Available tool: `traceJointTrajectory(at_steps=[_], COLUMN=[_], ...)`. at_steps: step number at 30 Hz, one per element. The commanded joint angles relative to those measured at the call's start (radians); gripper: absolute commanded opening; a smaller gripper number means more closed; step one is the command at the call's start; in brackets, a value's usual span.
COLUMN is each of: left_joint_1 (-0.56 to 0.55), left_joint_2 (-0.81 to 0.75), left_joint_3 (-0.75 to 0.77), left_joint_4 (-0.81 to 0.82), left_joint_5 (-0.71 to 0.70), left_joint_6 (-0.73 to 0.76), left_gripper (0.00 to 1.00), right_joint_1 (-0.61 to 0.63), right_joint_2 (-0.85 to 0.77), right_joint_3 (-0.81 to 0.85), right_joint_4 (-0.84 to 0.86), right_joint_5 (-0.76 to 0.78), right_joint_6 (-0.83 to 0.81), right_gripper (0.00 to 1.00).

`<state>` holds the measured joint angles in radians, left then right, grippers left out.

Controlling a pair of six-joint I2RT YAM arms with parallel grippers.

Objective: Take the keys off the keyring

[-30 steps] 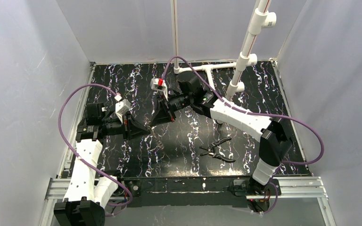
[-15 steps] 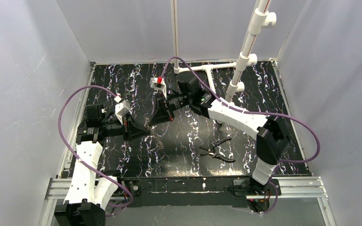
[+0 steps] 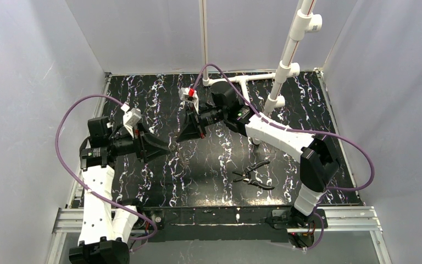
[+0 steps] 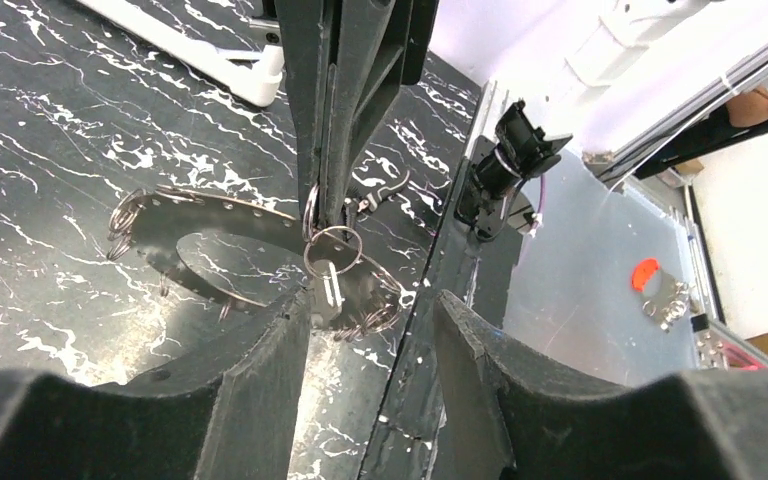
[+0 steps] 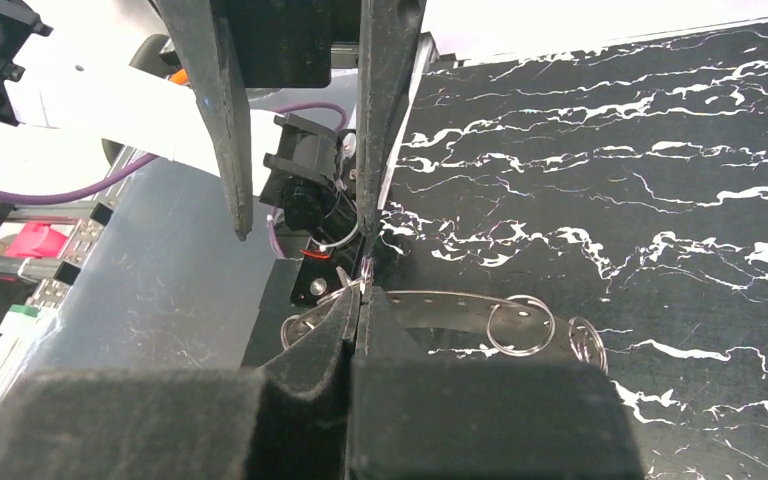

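Observation:
The keyring point(image 4: 210, 215) is a wide silvery band with holes that carries several small split rings. It also shows in the right wrist view point(image 5: 440, 305). My right gripper point(image 5: 362, 298) is shut on a small split ring at the band's edge. In the left wrist view its fingers point(image 4: 325, 150) come down from above, and a small flat key point(image 4: 326, 285) hangs below them. My left gripper point(image 4: 372, 305) is open, its left finger close beside the key and not closed on it. From the top, the left gripper point(image 3: 165, 147) and right gripper point(image 3: 182, 137) meet tip to tip.
Black-handled pliers point(image 3: 254, 176) lie on the black marbled table, right of centre. A white pipe frame point(image 3: 279, 82) stands at the back right. The table's near edge and metal rail point(image 4: 460, 250) run just beyond the keyring. More small rings point(image 5: 520, 325) hang on the band.
My left arm has swung back to the left and its wrist has turned, the tips staying near the keyring. My right gripper has shifted slightly away from the camera, still shut.

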<state>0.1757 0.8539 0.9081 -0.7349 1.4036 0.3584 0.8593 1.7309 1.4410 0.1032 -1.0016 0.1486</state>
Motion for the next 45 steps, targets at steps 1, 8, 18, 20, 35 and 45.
traceJointTrajectory(at_steps=[1,8,18,20,35,45], left_joint_1=[0.015,0.013,-0.032,-0.049,-0.08,-0.08], left_joint_2=[-0.018,-0.089,-0.088,-0.084,-0.072,-0.113], left_joint_3=[0.013,-0.163,-0.192,-0.192,-0.181,-0.174], left_joint_4=[0.143,0.788,0.796,0.796,0.798,0.648], left_joint_5=[0.034,-0.063,-0.07,-0.068,-0.072,-0.036], left_joint_6=[-0.243,-0.827,-0.819,-0.82,-0.804,-0.653], left_gripper=[0.47,0.37,0.24,0.23,0.0,0.0], right_joint_1=[0.003,0.003,0.003,0.003,0.009,0.001], right_joint_2=[-0.055,-0.058,-0.049,-0.043,-0.05,-0.057], right_joint_3=[-0.001,-0.031,-0.088,-0.093,-0.127,-0.083], right_joint_4=[0.073,0.209,0.467,0.509,0.52,0.357], right_joint_5=[-0.002,-0.022,-0.035,-0.035,-0.044,-0.052], right_joint_6=[-0.011,0.101,0.317,0.352,0.352,0.23], right_gripper=[0.01,0.01,0.01,0.01,0.01,0.31])
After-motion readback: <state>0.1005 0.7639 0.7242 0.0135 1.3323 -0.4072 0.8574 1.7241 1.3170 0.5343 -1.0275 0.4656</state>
